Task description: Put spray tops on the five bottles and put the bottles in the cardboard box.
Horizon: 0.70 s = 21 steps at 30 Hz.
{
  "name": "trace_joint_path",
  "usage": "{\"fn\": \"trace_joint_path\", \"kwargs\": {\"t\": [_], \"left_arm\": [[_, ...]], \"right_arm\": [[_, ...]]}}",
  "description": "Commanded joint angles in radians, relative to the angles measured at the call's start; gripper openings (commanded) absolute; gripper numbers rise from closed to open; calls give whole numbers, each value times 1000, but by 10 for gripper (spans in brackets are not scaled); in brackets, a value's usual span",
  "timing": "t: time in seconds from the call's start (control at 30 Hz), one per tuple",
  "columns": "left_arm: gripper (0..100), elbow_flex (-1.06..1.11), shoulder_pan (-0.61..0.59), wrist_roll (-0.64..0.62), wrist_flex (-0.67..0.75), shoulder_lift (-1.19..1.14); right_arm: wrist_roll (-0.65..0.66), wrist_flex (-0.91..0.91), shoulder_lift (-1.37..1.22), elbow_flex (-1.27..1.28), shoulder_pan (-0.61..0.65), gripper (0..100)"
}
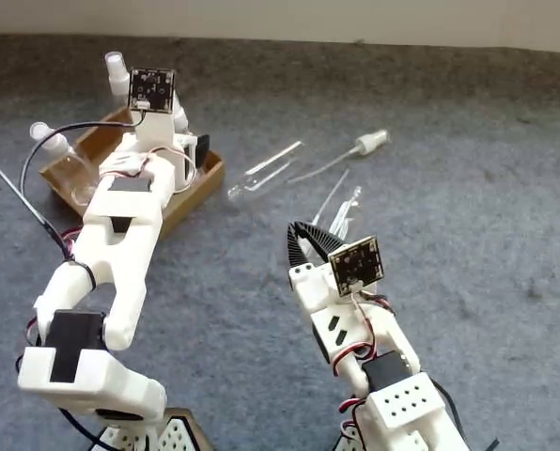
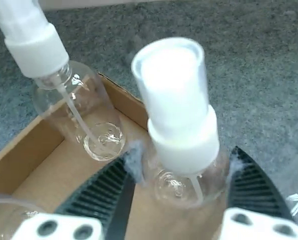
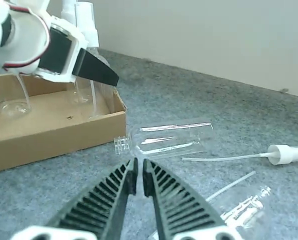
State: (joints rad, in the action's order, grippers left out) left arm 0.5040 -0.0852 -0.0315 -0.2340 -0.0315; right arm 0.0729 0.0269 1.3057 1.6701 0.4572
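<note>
With the left gripper (image 2: 181, 185) clamped on a capped bottle (image 2: 181, 145) upright in the cardboard box (image 2: 34, 150), seems to be the boxing step: calls for opening and lifting straight clear. With the right gripper (image 3: 140, 175) pinched together and empty, just short of the uncapped bottle (image 3: 171, 137) lying on its side, spray top (image 3: 284, 154) beyond, leaves capping next.

The worktop (image 2: 249, 60) has a rough grey covering, probably short-pile carpet or felt. The box (image 2: 29, 150) is plain brown cardboard, matt. The bottle (image 2: 189, 182) is clear, glossy plastic. Its spray top (image 2: 181, 125) is smooth white plastic under a translucent cap. The left pincer (image 2: 184, 155) has matt black ribbed plastic fingers.
</note>
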Motion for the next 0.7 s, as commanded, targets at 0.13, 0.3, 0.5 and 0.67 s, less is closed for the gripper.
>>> {"fn": "trace_joint_path", "kwargs": {"t": [0.13, 0.3, 0.5, 0.67], "left_arm": [[333, -61, -10, 9, -23, 61], [333, -93, -22, 9, -35, 62], [333, -211, -31, 8, -175, 61], [333, -285, -31, 6, -239, 61]], "right_arm": [[15, -28, 8, 154, -12, 26], [15, -31, 8, 154, -12, 26], [17, -31, 8, 154, -12, 26], [17, -31, 8, 154, -12, 26]]}}
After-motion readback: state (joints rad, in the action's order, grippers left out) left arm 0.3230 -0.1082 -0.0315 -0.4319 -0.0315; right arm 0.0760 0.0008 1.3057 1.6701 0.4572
